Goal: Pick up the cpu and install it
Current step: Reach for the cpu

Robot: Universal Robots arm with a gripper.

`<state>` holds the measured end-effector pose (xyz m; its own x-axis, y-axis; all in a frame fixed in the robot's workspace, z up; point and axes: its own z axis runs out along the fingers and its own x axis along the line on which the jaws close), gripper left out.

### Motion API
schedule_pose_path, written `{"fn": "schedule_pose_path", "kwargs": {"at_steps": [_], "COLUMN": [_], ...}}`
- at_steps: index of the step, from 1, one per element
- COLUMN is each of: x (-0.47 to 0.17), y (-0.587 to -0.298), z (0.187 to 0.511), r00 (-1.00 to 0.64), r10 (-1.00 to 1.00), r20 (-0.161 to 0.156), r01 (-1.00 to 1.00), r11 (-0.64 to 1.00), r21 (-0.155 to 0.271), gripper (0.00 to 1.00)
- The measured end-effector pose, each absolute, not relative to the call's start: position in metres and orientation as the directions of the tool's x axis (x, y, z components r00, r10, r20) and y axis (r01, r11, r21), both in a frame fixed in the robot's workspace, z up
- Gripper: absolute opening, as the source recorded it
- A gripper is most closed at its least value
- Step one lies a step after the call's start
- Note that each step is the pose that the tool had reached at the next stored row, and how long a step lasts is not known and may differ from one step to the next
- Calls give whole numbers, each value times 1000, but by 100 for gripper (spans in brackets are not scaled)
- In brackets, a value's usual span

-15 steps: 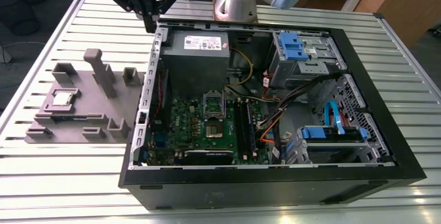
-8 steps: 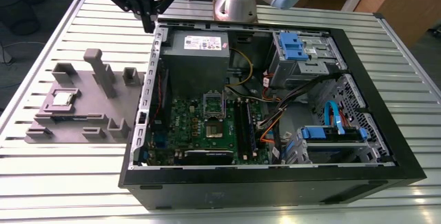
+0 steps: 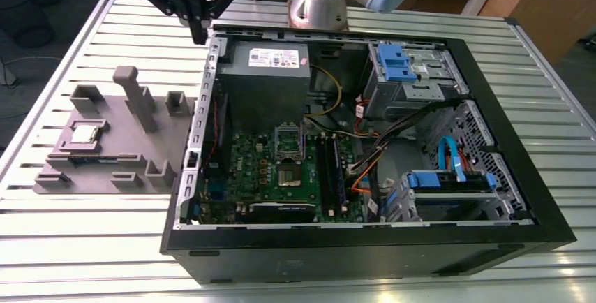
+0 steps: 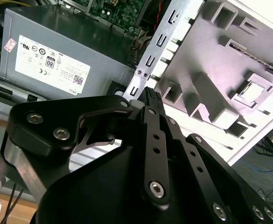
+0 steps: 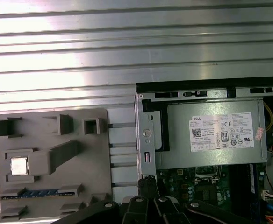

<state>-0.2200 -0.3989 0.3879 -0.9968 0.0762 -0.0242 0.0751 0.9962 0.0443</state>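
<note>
While the cpu (image 3: 86, 132) lies untouched in its square recess on the grey fixture (image 3: 112, 167), my end effector (image 3: 198, 36) hangs over the far wall of the open computer case (image 3: 373, 237) in the exterior view, fingers drawn together on nothing. The fixture sits on the slatted worktop (image 3: 93, 247) at the exterior view's left of the case, and the chip is well apart from the fingertips. The socket (image 3: 289, 175) lies on the motherboard inside, near the power supply (image 3: 265, 62).

In the second wrist view, the end effector (image 4: 150, 95) points just beside the case's slotted metal edge (image 4: 157, 46). The cpu (image 4: 250, 93) shows bright in its pocket beyond the fixture's raised posts (image 4: 211, 100).

In the first wrist view, the end effector (image 5: 148, 183) sits at the case wall. The cpu (image 5: 18, 165) is off across the fixture (image 5: 94, 154), and the power supply (image 5: 211, 135) is alongside.

I judge the hazards plain. A low sideways sweep could clip the case edge or the posts and shove the fixture. The chip is thin and sits flush in its recess, so an off-centre pinch could tilt or drop it. Set down crooked, it could damage the socket's contacts.
</note>
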Motion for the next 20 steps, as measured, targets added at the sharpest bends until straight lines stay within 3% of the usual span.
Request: {"fn": "schedule_pose_path", "kwargs": {"at_steps": [20], "x": [-226], "y": [-399], "z": [388], "r00": [-997], "r10": [76], "r20": [-24], "r01": [75], "r11": [996], "r21": [44], "gripper": [10]}}
